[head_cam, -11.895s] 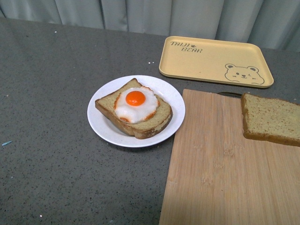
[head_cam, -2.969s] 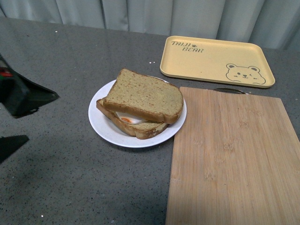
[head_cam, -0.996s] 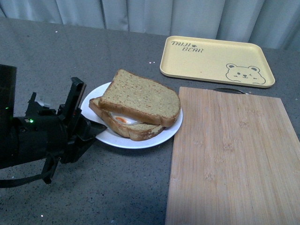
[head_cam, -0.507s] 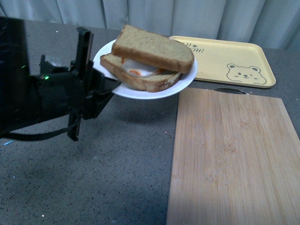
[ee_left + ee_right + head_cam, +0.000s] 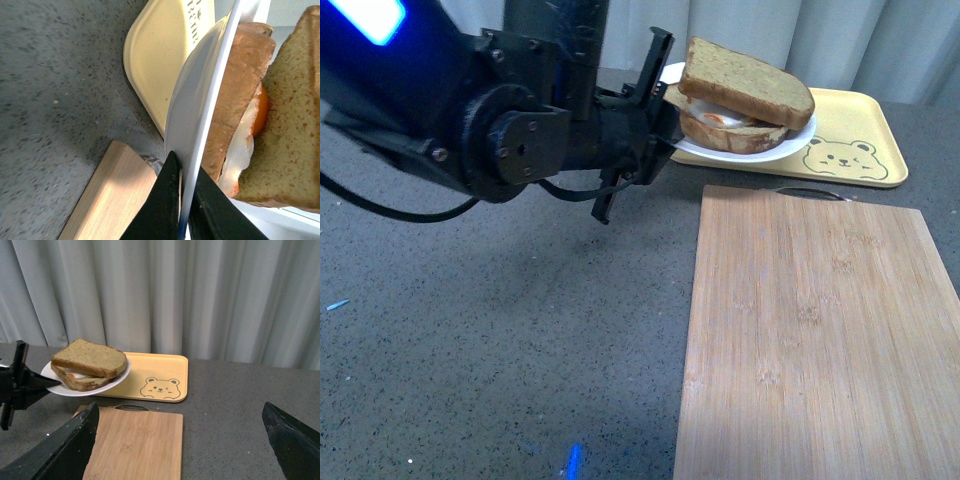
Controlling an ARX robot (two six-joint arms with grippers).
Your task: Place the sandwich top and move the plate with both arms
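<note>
The white plate (image 5: 790, 148) hangs in the air above the near edge of the yellow tray (image 5: 865, 140), carried by my left gripper (image 5: 665, 128), which is shut on its rim. On it sits the sandwich: the brown sandwich top (image 5: 745, 82) lies over the egg slice. In the left wrist view the plate (image 5: 200, 100) runs edge-on between the black fingers (image 5: 162, 205), with the sandwich top (image 5: 295, 125) beside it. In the right wrist view the plate (image 5: 117, 380) and sandwich top (image 5: 90, 357) float at the left, and my right gripper (image 5: 180, 440) is open, its fingers wide apart above the table.
A bamboo cutting board (image 5: 820, 330) lies on the grey table (image 5: 470, 330) at the front right, just before the tray. Grey curtains (image 5: 200, 295) hang behind the table. The left arm's bulky black body (image 5: 470, 110) fills the upper left.
The left arm has lifted the plate with the sandwich off the table and carried it up and to the right, from beside the board to over the tray's near edge.
</note>
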